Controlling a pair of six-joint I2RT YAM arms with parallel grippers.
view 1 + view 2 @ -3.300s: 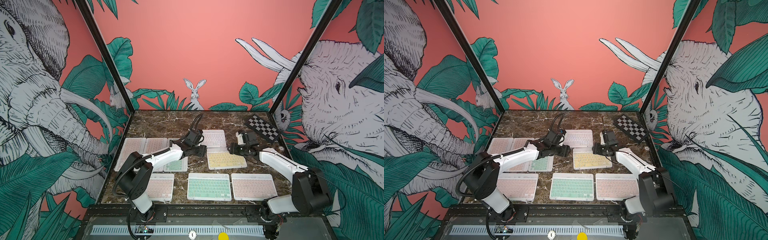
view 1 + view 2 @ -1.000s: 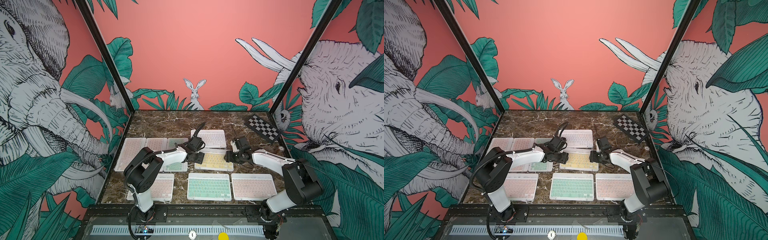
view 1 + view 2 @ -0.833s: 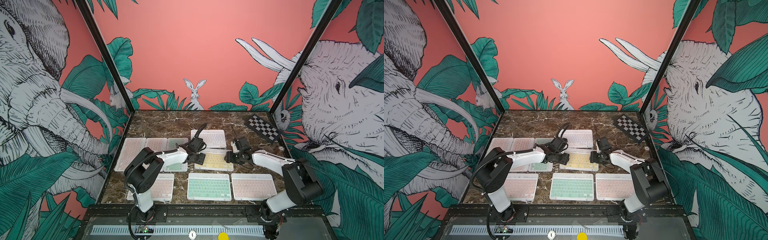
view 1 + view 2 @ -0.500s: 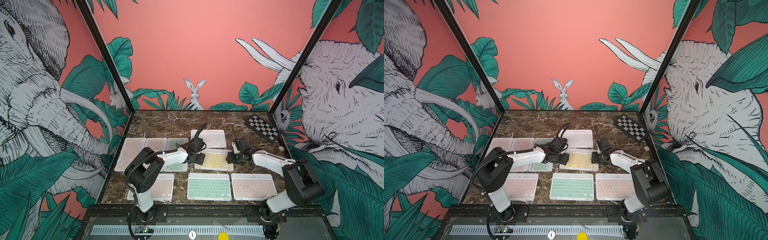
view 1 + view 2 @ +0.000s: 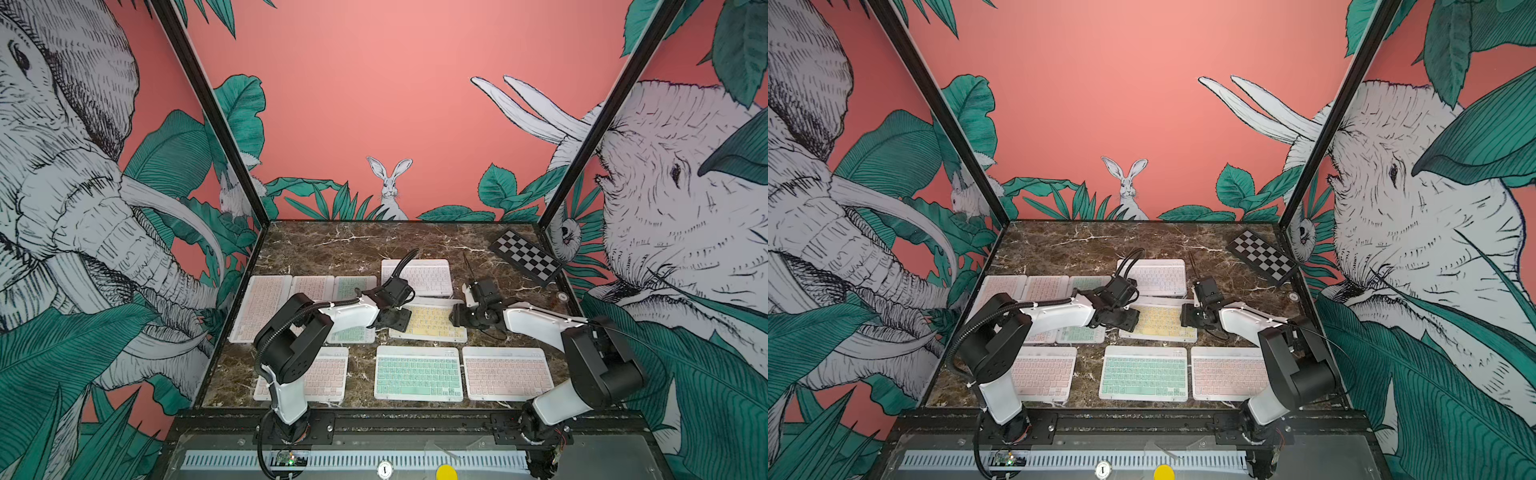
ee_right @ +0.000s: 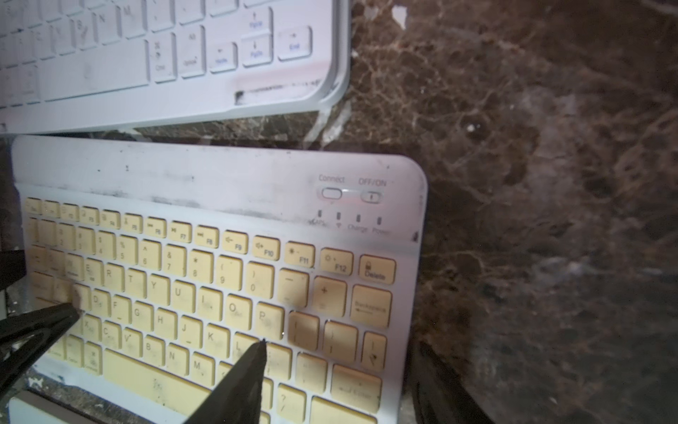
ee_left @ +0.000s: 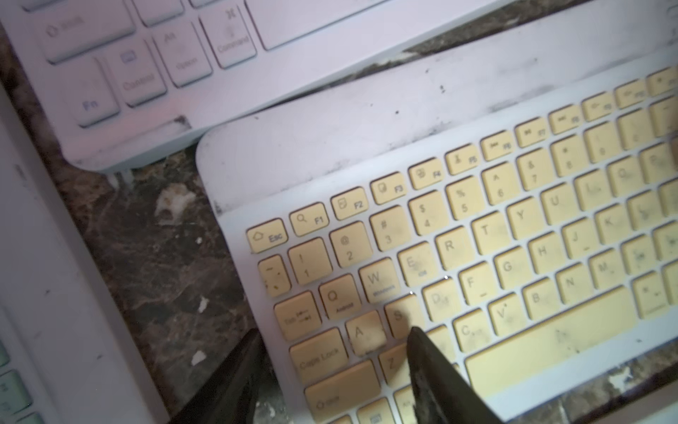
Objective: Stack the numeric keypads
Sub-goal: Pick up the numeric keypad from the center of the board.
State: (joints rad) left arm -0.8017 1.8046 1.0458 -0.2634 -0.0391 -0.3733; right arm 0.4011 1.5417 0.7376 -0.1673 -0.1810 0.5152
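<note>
Dead centre on the desk point(image 5: 332, 245): yellow keypad point(image 5: 434, 324), keys up, long axis running 9 to 3 o'clock, with grey scuffs along its 12 o'clock bezel. Left claw point(image 5: 395, 322) is part open astride the 9 o'clock end. Its wrist view shows one finger point(image 7: 440, 381) down on the keys by S and the other finger point(image 7: 227, 378) just off the edge, so the keypad edge sits in a wide gap. Right claw point(image 5: 457, 318) is astride the 3 o'clock end the same way, with one finger point(image 6: 242, 381) on the keys by L and its mate dark and blurred just past the edge. The keypad is resting on the desk. White keypad point(image 5: 419, 276) is just beside it at 12 o'clock, and the right wrist view shows a thin strip of marble between them. Mint keypad point(image 5: 417, 372) is near at 6 o'clock, not touching. Pink keypad point(image 5: 507, 372) is at 4 to 5 o'clock, just beside the mint one. Second pink keypad point(image 5: 326, 376) is at 7 o'clock, partly behind the left arm point(image 5: 291, 345). Row of three keypads point(image 5: 311, 286) is at 9 o'clock, turned crosswise, edge to edge. It has two pink and one mint, the mint nearest the yellow one and partly under the left arm. Checkered board point(image 5: 525, 257) is in the far corner at 1 o'clock, well apart.
</note>
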